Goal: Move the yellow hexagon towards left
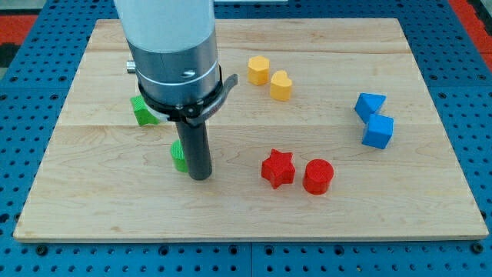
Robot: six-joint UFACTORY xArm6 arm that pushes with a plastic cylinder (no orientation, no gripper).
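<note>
A blue pegboard (46, 23) surrounds a pale wooden counter (346, 208) that fills most of the frame. The arm's grey-and-white body (171, 46) descends from the top, left of centre, and ends in a dark rod. My tip (200, 178) rests on the counter at lower left of centre. There is no end effector on this arm, only the rod, so no spread or pinch can be reported.

The yellow hexagon (259, 70) sits in the upper middle of the frame, to the right of the arm body and well apart from my tip. A second yellow block (281, 85), rounded on top, lies just beside it to the lower right; I cannot tell whether the two touch.

A green block (178, 155) stands directly left of the rod, touching or nearly touching it, partly hidden. Another green block (143, 111) lies at left, partly covered by the arm body; its shape cannot be made out.

A red star (277, 168) and a red cylinder (317, 176) sit side by side at lower centre, right of my tip. Two blue blocks occupy the right side: the upper blue block (370, 104), wedge-like, and a blue cube (378, 131) just below it, apparently touching.
</note>
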